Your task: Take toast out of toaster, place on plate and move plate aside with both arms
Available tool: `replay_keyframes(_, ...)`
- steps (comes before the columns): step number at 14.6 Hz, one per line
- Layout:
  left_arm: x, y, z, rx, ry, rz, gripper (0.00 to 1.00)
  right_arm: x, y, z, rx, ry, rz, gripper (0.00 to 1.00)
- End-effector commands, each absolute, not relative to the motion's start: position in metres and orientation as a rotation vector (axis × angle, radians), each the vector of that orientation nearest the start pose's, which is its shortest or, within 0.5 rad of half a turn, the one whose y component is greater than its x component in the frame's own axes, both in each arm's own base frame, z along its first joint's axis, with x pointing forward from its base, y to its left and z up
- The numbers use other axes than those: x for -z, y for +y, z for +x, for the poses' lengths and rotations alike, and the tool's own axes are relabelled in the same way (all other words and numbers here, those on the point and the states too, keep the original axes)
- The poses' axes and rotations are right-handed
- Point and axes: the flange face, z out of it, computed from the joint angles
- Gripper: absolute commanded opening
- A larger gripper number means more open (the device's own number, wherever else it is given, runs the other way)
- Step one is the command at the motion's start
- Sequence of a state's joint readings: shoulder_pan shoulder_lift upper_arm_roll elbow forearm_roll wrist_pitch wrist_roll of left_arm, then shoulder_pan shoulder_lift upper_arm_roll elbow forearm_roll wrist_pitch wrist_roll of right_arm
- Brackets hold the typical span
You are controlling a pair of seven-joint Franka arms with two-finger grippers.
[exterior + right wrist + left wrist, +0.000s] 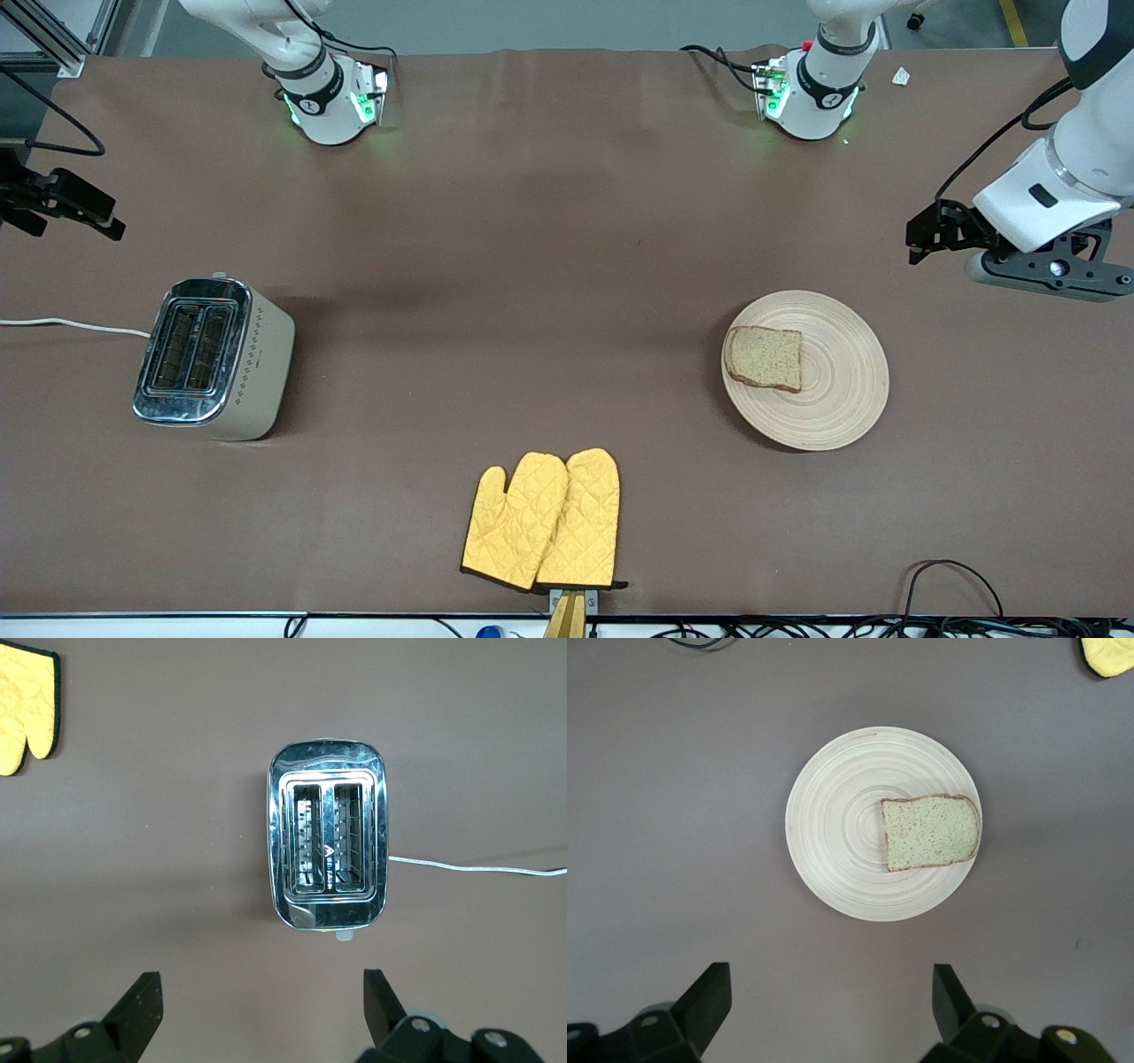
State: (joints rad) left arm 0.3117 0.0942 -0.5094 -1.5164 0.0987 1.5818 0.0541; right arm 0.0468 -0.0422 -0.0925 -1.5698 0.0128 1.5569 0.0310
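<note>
The toast (764,357) is lying flat on the plate (833,399), on the part toward the right arm's end, with the plate sitting at the left arm's end of the table. The left gripper (828,997) is hovering over the plate, jaws spread and empty. The right gripper (259,999) is hanging beside the toaster (213,357), likewise spread and empty; both slots are showing empty and the oven mitts (545,521) are lying nearest the front camera.
</note>
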Motion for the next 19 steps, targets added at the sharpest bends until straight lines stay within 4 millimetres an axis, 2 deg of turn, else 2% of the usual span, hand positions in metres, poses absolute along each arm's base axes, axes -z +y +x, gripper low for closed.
replay_keyframes(1, -0.61, -0.084, 0.569, -0.002, 0.407, -3.035, 1.0, -0.649, -0.025, 0.542, 0.041, 0.129, -3.13, 1.0)
replay_keyframes(4, -0.61, -0.072, 0.571, -0.005, 0.398, -3.058, 1.0, -0.649, -0.025, 0.542, 0.041, 0.129, -3.13, 1.0)
replay_keyframes(7, -0.622, -0.075, 0.57, 0.032, 0.374, -3.065, 1.0, -0.649, -0.026, 0.542, 0.041, 0.132, -3.13, 1.0)
replay_keyframes(12, -0.619, -0.065, 0.569, 0.014, 0.336, -3.073, 1.0, -0.649, -0.025, 0.542, 0.041, 0.132, -3.13, 1.0)
replay_keyframes(16, -0.623, -0.07, 0.567, 0.038, 0.282, -3.105, 1.0, -0.649, -0.024, 0.542, 0.041, 0.134, -3.129, 1.0)
replay_keyframes(17, -0.625, -0.081, 0.565, 0.043, 0.28, -3.106, 1.0, -0.649, -0.023, 0.542, 0.041, 0.132, -3.129, 1.0)
replay_keyframes(19, -0.63, -0.09, 0.564, 0.061, 0.17, -3.105, 1.0, -0.649, -0.023, 0.542, 0.041, 0.132, -3.13, 1.0)
